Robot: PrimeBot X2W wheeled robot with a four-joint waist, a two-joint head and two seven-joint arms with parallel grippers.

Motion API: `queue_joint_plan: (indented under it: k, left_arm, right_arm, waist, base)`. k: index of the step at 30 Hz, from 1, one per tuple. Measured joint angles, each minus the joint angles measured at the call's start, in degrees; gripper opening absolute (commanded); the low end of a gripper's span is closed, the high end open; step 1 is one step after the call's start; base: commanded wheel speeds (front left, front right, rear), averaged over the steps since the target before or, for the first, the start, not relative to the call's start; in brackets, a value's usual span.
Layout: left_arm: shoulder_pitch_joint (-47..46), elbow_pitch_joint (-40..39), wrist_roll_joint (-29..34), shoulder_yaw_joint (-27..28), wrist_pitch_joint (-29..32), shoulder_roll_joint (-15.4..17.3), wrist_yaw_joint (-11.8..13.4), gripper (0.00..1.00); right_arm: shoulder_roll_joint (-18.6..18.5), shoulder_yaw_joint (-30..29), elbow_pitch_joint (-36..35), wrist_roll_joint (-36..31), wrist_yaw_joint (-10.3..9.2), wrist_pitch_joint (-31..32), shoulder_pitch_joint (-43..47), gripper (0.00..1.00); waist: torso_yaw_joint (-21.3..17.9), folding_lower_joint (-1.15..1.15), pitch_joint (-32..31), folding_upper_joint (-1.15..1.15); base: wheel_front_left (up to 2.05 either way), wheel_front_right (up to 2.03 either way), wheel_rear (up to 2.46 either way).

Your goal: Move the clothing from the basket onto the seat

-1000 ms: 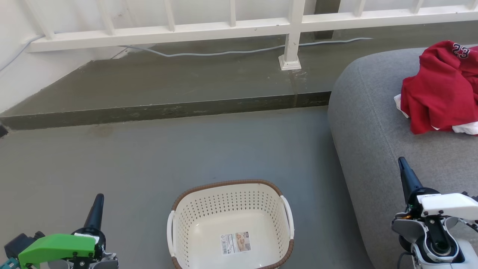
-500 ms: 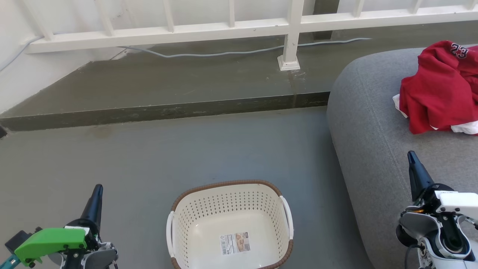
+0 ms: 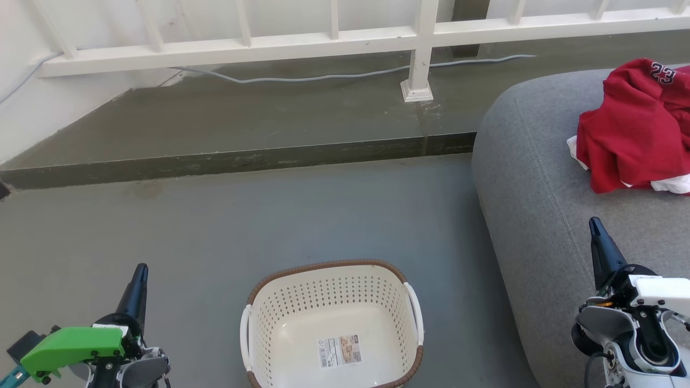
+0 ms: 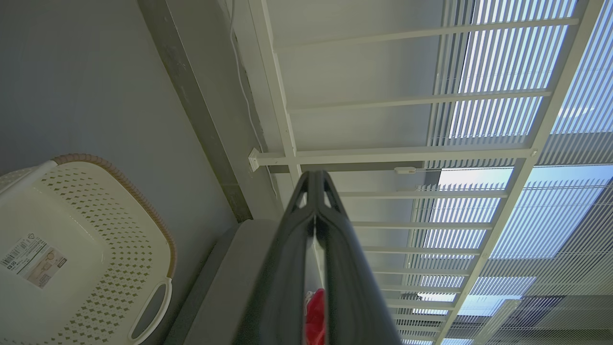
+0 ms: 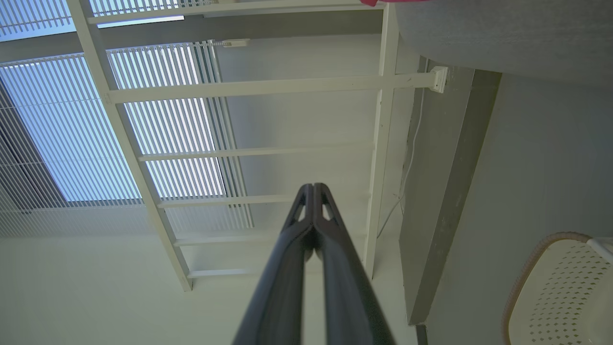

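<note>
Finding basket (image 3: 334, 265) bare, clothing (image 3: 630, 140) on seat (image 3: 539, 188), we read left fingers (image 3: 137, 293) and right fingers (image 3: 601, 250) clenched empty: work seemingly done.

Site: indoor area w/ grey floor, raised step, white railing.
Floor (image 3: 269, 215): grey, smooth, matt; faint brownish mark (image 3: 146, 187) nr step. Step (image 3: 242, 116): concrete-look, top stained in patches, dark scuffed front edge, runs across full width of head view. Railing (image 3: 242, 46): white, upright bars on low rail; post base (image 3: 416, 91) sits on step. Grey cable (image 3: 323, 77) lies loose on step below railing. Wall (image 3: 19, 121): white, at L. Blinds (image 4: 503, 72): slatted, blue daylight coming thru. Lighting: natural.
</note>
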Motion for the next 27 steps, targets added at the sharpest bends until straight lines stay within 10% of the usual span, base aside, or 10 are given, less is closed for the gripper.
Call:
queue_joint_plan:
  k: [27]
  left_arm:
    - [-0.1,0.92,0.01,0.15,0.08,-0.1,-0.21,0.0]
  right_arm:
    - [0.01,-0.04,-0.09,0.0,0.0,0.01,-0.01,0.0]
  waist:
    - [0.01,0.0,-0.01,0.0]
  base:
    - [0.0,0.0,0.0]
